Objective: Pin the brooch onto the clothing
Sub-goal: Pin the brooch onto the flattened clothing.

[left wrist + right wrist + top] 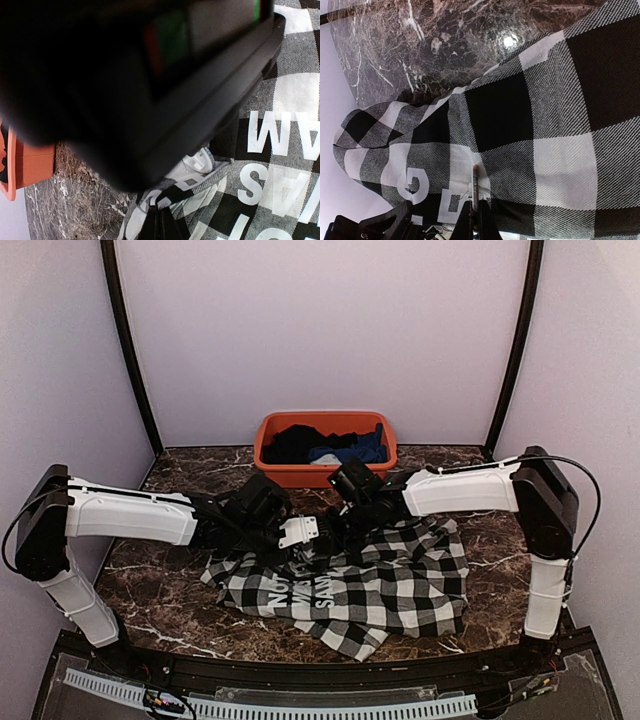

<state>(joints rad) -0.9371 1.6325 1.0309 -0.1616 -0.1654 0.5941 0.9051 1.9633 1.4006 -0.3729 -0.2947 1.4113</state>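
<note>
Top external view: a marble table (190, 480) carries a checked shirt (400, 580) spread flat across its near middle, lettered panel to the left. An orange tub (300, 477) of other clothes sits behind it. Both arms meet over the shirt's upper left edge.

The left claw (160, 226) is fully closed and, as far as the wrist view shows, pinches a raised fold of the shirt. The right claw (472, 220) is also fully closed, and a thin sliver stands up from between its tips. I judge this to be the brooch (475, 182) seen edge-on, though it is too small to be sure.

To do this step well, the left pinch should hold the fold up and taut so the cloth cannot sag away. The right claw should then bring the brooch in low and nearly flat, so the pin catches only the top layer. Soft weave gives easily, so a slow push is safest.
</note>
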